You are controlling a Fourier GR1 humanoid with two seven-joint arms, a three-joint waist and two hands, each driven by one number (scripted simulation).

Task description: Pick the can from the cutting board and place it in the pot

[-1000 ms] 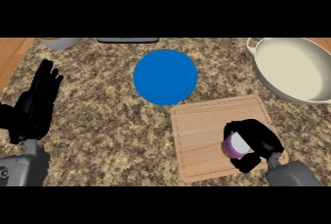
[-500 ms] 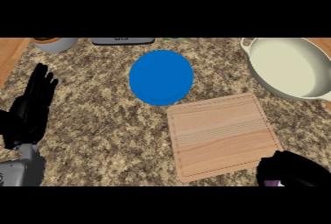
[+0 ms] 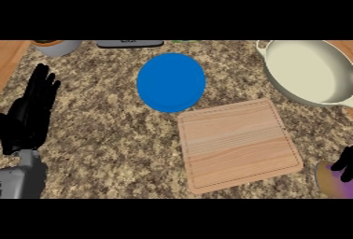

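The wooden cutting board [image 3: 238, 142] lies right of centre with nothing on it. At the lower right edge, off the board, the purple can [image 3: 329, 179] shows partly, and the fingers of my right hand [image 3: 342, 162] curl over its right side; the rest of that hand is out of view. The cream pot [image 3: 310, 70] stands at the upper right, with nothing visible inside. My left hand [image 3: 31, 112] rests open at the far left, fingers up, well away from the board.
A blue plate [image 3: 171, 81] lies just beyond the board's far left corner. A grey bowl [image 3: 55, 45] and a dark flat object [image 3: 130, 44] sit at the counter's back edge. A wooden strip [image 3: 10, 56] borders the left side.
My right hand has carried the can off the cutting board, down and to the right, until both are nearly out of view. The left hand has stayed put.
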